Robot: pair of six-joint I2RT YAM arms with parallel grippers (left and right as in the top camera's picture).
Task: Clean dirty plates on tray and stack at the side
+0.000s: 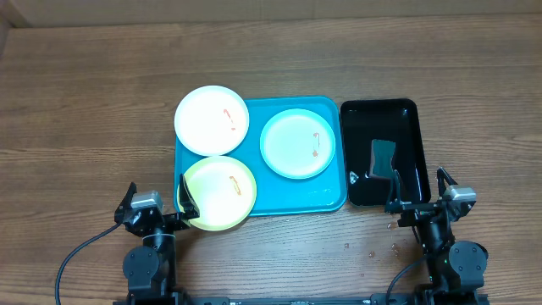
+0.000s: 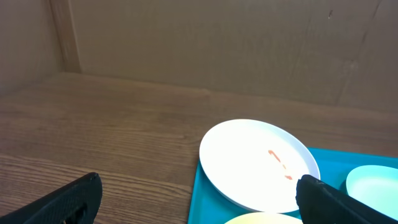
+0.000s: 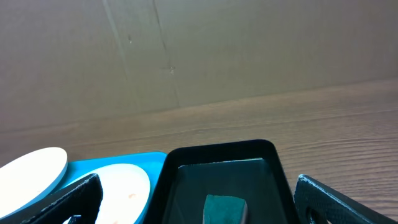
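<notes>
The turquoise tray [image 1: 292, 196] holds three plates. The white plate [image 1: 212, 119] overhangs its far left corner. The pale blue plate [image 1: 297, 143] lies on its right half. The yellow-green plate [image 1: 219, 192] overhangs its near left edge. Each has small orange-red smears. My left gripper [image 1: 158, 190] is open and empty at the near left of the tray, its right finger over the yellow-green plate's rim. My right gripper [image 1: 418, 180] is open and empty at the near end of the black tray. The left wrist view shows the white plate [image 2: 249, 162] between the open fingers [image 2: 199, 205].
A glossy black tray [image 1: 379, 119] stands right of the turquoise tray with a dark green sponge [image 1: 384, 158] in it. The right wrist view shows the sponge [image 3: 224, 208] between the open fingers [image 3: 199, 202]. A cardboard wall stands at the back of the wooden table.
</notes>
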